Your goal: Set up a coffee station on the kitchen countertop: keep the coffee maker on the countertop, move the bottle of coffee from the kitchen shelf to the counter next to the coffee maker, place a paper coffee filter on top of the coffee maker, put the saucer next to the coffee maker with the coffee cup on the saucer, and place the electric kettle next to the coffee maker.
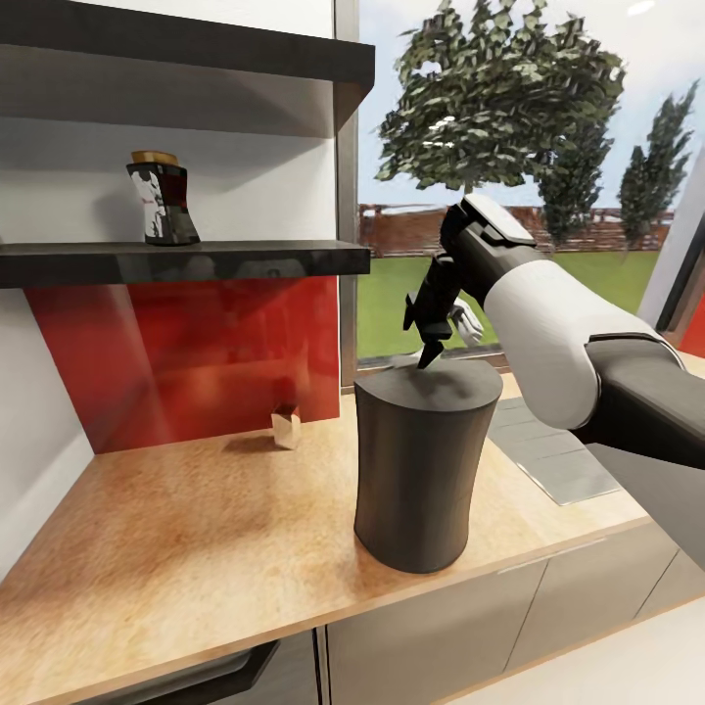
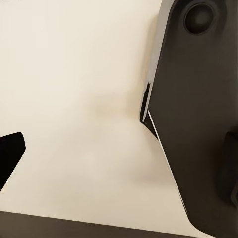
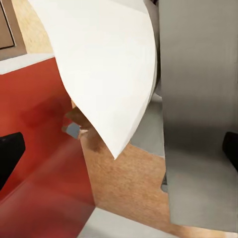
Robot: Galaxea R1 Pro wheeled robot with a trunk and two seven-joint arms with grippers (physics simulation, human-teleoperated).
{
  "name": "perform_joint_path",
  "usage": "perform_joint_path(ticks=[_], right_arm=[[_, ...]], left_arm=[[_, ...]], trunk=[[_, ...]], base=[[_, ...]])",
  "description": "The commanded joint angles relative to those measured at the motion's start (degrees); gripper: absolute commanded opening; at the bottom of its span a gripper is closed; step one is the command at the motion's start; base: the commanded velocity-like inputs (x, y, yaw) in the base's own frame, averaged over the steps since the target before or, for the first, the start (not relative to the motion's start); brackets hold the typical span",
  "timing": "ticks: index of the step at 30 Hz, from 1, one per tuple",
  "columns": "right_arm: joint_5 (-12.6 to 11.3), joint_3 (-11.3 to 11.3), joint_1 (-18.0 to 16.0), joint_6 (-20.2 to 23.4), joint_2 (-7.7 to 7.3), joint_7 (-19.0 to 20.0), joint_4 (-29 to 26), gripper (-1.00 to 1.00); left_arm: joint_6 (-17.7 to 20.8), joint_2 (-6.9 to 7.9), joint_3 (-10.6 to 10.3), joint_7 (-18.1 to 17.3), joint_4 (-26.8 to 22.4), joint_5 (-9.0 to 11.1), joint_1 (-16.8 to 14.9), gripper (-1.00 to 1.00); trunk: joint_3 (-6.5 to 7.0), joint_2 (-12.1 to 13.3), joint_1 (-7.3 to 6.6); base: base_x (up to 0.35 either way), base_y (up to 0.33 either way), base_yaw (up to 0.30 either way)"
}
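Note:
The dark, waisted coffee maker (image 1: 423,475) stands upright on the wooden countertop (image 1: 196,529). My right gripper (image 1: 428,352) hangs just over its top at the far edge, fingers pointing down. In the right wrist view the white paper coffee filter (image 3: 106,74) curves between the widely spread fingertips (image 3: 10,153), touching neither, so the right gripper (image 3: 119,153) is open. A bit of white filter (image 1: 466,323) shows behind the gripper. The bottle of coffee (image 1: 162,199), dark with a tan lid, stands on the black shelf (image 1: 186,259). My left gripper (image 2: 119,158) is open over a pale surface.
A small tan box (image 1: 286,427) sits by the red backsplash (image 1: 196,352). A grey inset panel (image 1: 548,450) lies in the counter to the right of the coffee maker. A second black shelf (image 1: 186,49) runs above. A window with trees is behind the right arm.

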Motion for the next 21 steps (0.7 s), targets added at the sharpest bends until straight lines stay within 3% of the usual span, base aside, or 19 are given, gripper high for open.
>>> perform_joint_path(ticks=[1,6,18,21], right_arm=[[0.2,-0.3,0.0,0.0,0.03,-0.1,-0.7,1.0],[0.1,-0.3,0.0,0.9,0.03,-0.1,-9.5,1.0],[0.0,-0.3,0.0,1.1,0.03,-0.1,-18.4,1.0],[-0.1,-0.3,0.0,3.7,0.03,-0.1,-25.8,1.0]], left_arm=[[-0.1,0.0,0.1,0.0,0.1,0.4,-0.1,1.0],[-0.1,0.0,0.1,0.0,0.0,0.3,-0.1,1.0],[0.2,-0.09,0.1,0.0,-0.3,0.3,-0.2,1.0],[0.2,0.01,0.1,0.0,-0.3,0.3,-0.2,1.0]], trunk=[[-0.05,-0.1,0.02],[-0.05,-0.1,0.02],[-0.05,-0.1,0.02],[-0.05,-0.1,0.02]], base=[[0.0,0.0,0.0],[0.0,0.0,0.0],[0.0,0.0,0.0],[0.0,0.0,0.0]])
